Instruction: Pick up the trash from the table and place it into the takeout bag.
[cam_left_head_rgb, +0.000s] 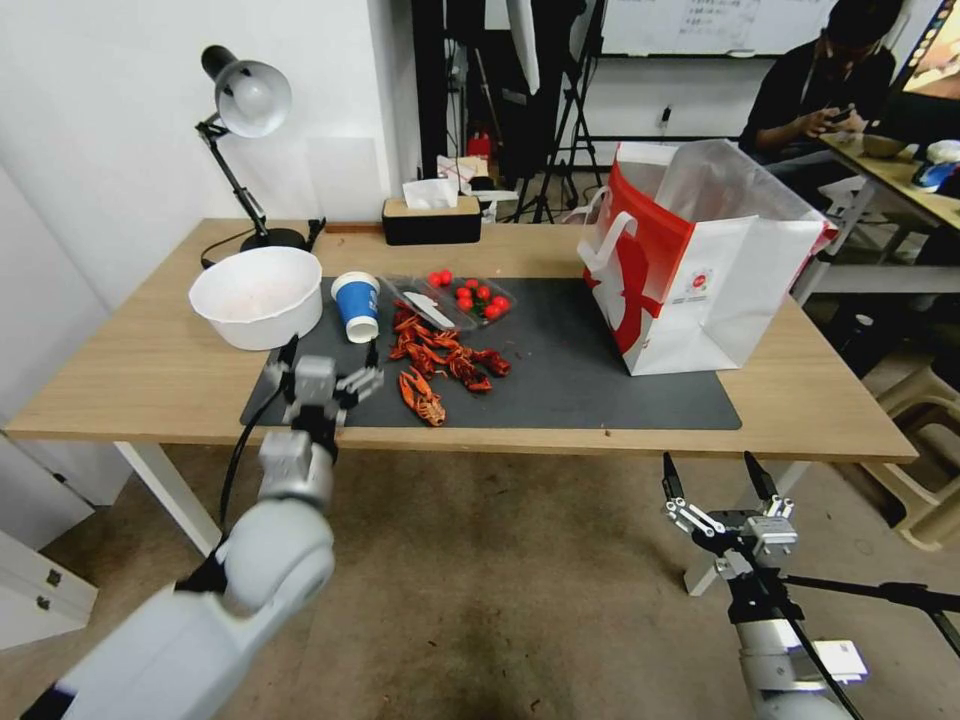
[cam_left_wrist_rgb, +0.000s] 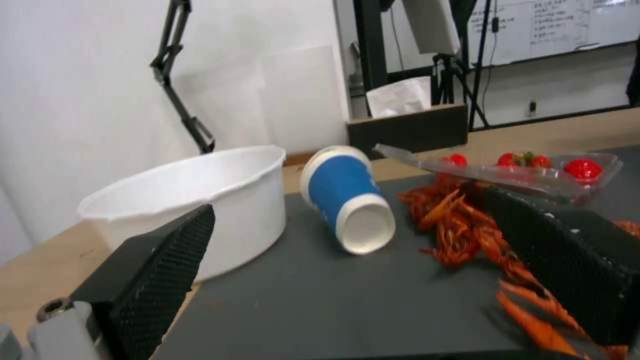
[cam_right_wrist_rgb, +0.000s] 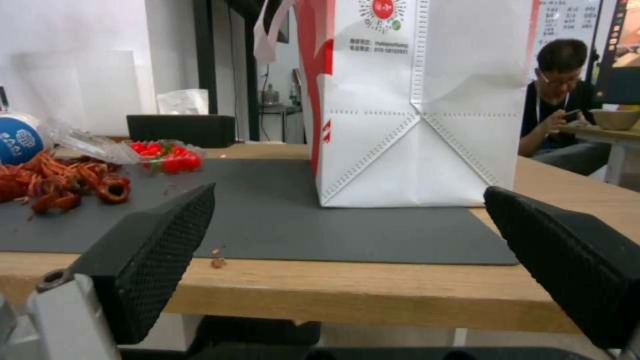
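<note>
Blue paper cup (cam_left_head_rgb: 356, 305) — left of centre on dark mat (cam_left_head_rgb: 600, 390), beside white bowl (cam_left_head_rgb: 257, 295); light, crushable, best gripped mid-wall. Left gripper (cam_left_head_rgb: 325, 380) just below, spread wide, empty. Right gripper (cam_left_head_rgb: 722, 500) lower right — agape, idle.

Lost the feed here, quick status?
Left pincer open over mat's near edge, facing blue cup. Right pincer open, below table edge. Takeout bag upright, open. Crayfish shells beside cup.

office: whiteboard (cam_left_head_rgb: 700, 25), tripods (cam_left_head_rgb: 560, 150), desks.
</note>
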